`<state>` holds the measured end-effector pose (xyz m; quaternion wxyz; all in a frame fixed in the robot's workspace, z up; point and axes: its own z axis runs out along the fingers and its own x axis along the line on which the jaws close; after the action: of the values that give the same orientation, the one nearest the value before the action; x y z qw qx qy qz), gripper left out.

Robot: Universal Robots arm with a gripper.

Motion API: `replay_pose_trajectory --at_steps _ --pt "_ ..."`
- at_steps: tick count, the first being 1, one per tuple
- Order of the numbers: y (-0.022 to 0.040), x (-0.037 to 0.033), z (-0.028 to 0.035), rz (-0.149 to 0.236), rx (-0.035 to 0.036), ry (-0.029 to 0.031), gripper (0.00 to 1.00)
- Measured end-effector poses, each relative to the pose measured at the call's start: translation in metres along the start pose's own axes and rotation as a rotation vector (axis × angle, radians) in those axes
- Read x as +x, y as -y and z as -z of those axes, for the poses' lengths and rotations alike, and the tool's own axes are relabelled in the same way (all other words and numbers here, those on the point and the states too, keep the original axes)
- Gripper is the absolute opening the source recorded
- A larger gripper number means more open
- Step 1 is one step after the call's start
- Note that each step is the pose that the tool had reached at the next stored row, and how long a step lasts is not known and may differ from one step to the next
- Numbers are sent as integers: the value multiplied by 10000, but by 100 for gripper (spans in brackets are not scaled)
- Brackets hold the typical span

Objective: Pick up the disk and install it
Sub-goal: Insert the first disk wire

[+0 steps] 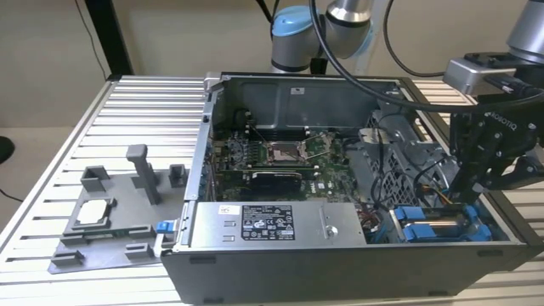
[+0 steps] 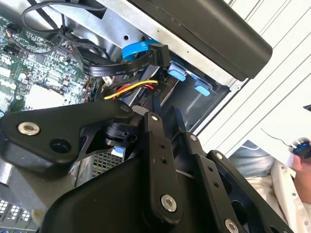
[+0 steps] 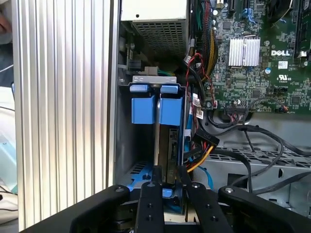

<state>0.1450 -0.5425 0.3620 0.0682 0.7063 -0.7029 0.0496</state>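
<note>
On the exterior view's left you had a grey fixture (image 1: 111, 217) lying on the slatted table (image 1: 127, 127), well apart from the work. Next came the open case (image 1: 340, 274). Its power supply (image 1: 340, 223) carried a white printed label (image 1: 267, 221), and the board (image 1: 281, 159) lay behind it. At the exterior view's right your gripper (image 1: 465, 201), with white lettering on its body, reached down into the drive bay (image 1: 488, 229).

The first wrist view gave you the close detail. The disk (image 3: 171, 145) stood on edge in the bay, its blue tab (image 3: 171, 110) beside a second one (image 3: 142, 110), and the fingers (image 3: 151, 189) were open.

The second wrist view added a black ribbon cable (image 2: 121, 68) with white print, yellow and red wires (image 2: 131, 87) beside the bay, and a person (image 2: 284, 182) beyond the case.
</note>
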Motion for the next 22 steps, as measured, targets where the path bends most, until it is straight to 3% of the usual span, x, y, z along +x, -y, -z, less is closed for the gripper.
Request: replay_pose_trajectory --at_steps 2,3,7,8,9,14,22 --pt "-1 1 2 -2 0 10 100" --pt "-1 2 5 -1 0 55 100" --pt "-1 8 22 11 3 494 100" --pt "0 11 31 14 4 573 100" --pt "3 17 39 16 4 614 100" --pt "14 62 91 19 -24 662 100" --pt "15 68 92 20 -28 665 100"
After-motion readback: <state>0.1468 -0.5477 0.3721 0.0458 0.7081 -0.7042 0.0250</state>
